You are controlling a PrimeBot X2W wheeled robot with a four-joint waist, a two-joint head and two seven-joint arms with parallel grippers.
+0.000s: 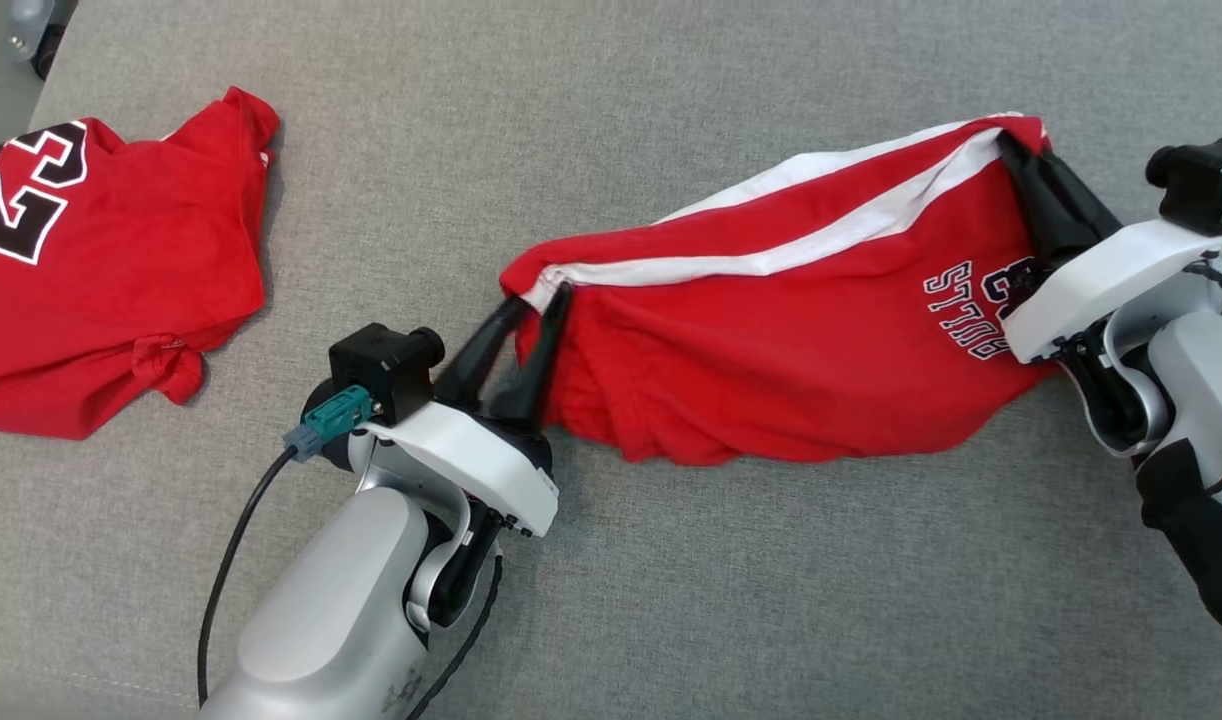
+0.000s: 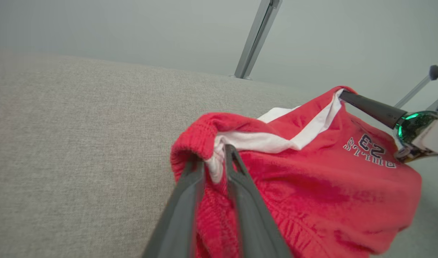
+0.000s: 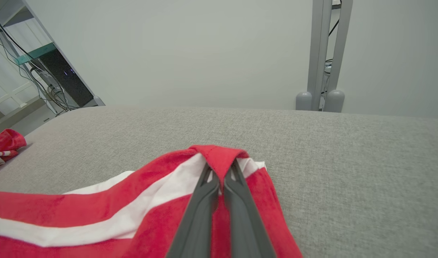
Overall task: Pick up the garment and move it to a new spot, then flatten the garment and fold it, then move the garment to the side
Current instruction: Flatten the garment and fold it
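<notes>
1. The garment (image 1: 771, 350), a pair of red shorts with a white side stripe and dark lettering, is seen stretched across the middle of the grey cloth-covered counter (image 1: 671, 600). Its lower edge sags onto the surface.
2. The step in hand is judged to be the laying-out and flattening at the new spot. No fold has been made yet, and the cloth is bunched and creased along its lower left.
3. The right gripper (image 1: 1011, 148) is found at the garment's right end. Its jaws are closed on a pinched ridge of red fabric, as seen in the right wrist view.
4. The left gripper (image 1: 539, 298) is placed at the garment's left end, at the white-edged hem. Its jaws stand slightly parted with cloth between the tips, and it cannot be told whether the cloth is gripped.
5. The next move is judged to call for both ends being set flat and released. The creases must then be smoothed before any fold is made.
6. A second red jersey (image 1: 101, 270) lies well apart at the far left and should be left untouched.
</notes>
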